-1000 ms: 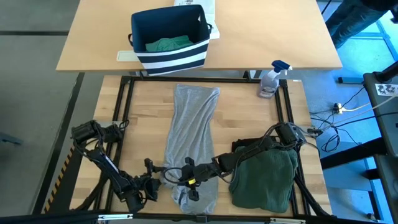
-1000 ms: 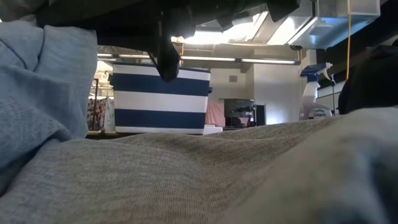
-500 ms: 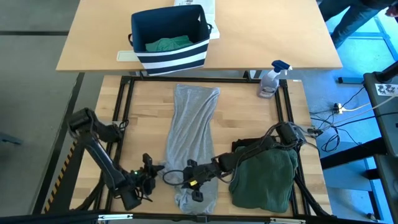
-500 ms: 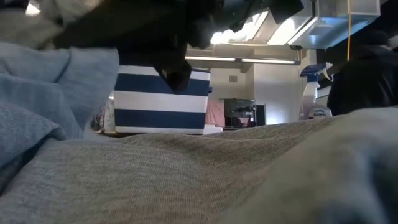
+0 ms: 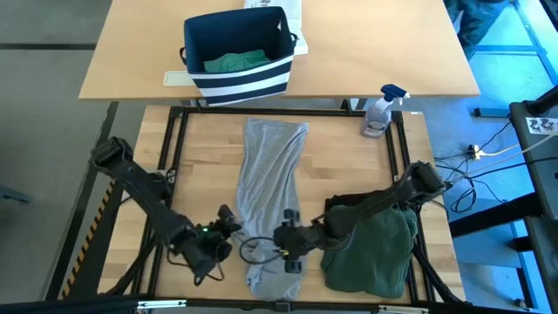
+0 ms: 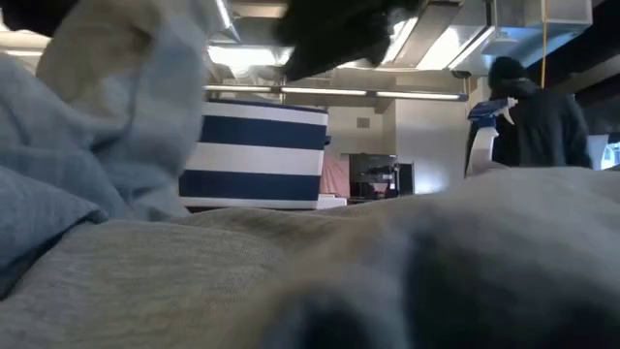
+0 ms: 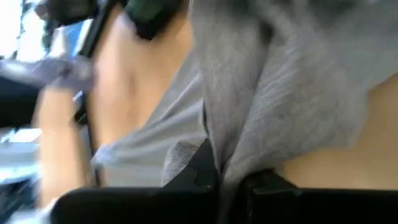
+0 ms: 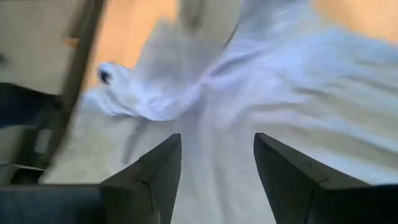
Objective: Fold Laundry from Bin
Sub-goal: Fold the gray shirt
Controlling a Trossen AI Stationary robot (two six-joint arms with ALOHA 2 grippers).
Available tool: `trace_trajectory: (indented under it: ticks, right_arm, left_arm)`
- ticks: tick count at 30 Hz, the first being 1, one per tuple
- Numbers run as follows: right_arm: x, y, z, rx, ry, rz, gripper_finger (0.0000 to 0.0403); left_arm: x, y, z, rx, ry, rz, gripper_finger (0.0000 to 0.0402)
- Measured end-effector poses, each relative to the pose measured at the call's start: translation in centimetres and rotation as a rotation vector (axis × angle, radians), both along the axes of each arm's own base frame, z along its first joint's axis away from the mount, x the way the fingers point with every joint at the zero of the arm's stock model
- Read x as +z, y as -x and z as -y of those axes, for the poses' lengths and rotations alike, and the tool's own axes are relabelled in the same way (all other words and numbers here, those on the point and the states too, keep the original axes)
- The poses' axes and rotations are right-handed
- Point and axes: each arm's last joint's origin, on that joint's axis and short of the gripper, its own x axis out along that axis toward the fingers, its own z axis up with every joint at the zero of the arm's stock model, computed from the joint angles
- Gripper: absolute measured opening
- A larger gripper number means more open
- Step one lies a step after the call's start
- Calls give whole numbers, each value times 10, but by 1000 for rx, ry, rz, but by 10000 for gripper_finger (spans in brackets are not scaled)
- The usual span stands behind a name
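Observation:
A light grey garment [image 5: 270, 183] of the laundry lies lengthwise down the middle of the table, from the far edge to the near one. My left gripper [image 5: 228, 228] is at its left edge close to the near end, shut on the cloth. My right gripper [image 5: 292, 240] hovers open just above the garment's right side, nothing between its fingers [image 8: 155, 177]. A folded dark green garment [image 5: 370, 253] lies on the table at the near right. The bin [image 5: 235, 52] stands on the far table with teal-green cloth [image 5: 234, 62] inside. My left gripper pinches a bunched fold of the grey garment's left edge [image 7: 231, 152] between its two fingers, slanting down from the table's near left. The pinched cloth is raised off the table and drapes slack; the rest of the garment [image 5: 272, 148] stays flat on the table.
A spray bottle [image 5: 381, 109] stands at the table's far right corner. A black frame [image 5: 179, 131] rims the work table. A white printed box [image 5: 277, 7] sits behind the bin. A person [image 6: 538, 116] stands beyond the table on the right in the low view.
My left gripper has risen and gone toward the table's far and right side, rolling its wrist and lifting the grey garment's near left edge. My right gripper has come up off the cloth and drawn back toward the table's right.

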Motion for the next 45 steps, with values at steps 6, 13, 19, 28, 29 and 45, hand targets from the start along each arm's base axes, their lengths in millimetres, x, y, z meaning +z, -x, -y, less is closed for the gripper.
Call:
trace_trajectory:
  ticks: [6,13,19,28,29,45]
  right_arm:
    - [27,32,-10,-110,191,47,199]
    - [32,47,-21,-165,225,71,194]
    - [21,50,-19,-202,210,47,193]
    - [18,49,-18,-212,196,56,193]
    - [18,49,-19,-211,195,58,193]
    - [19,45,-14,-227,214,76,193]
  left_arm:
    - [4,-32,-18,-138,67,-51,4]
    - [7,-64,-51,-246,122,-63,4]
    - [-8,-91,-75,-296,211,-82,32]
    - [-50,-110,-83,-282,276,-187,127]
    - [-49,-110,-83,-272,287,-185,137]
    - [-18,-93,-43,-131,339,-302,202]
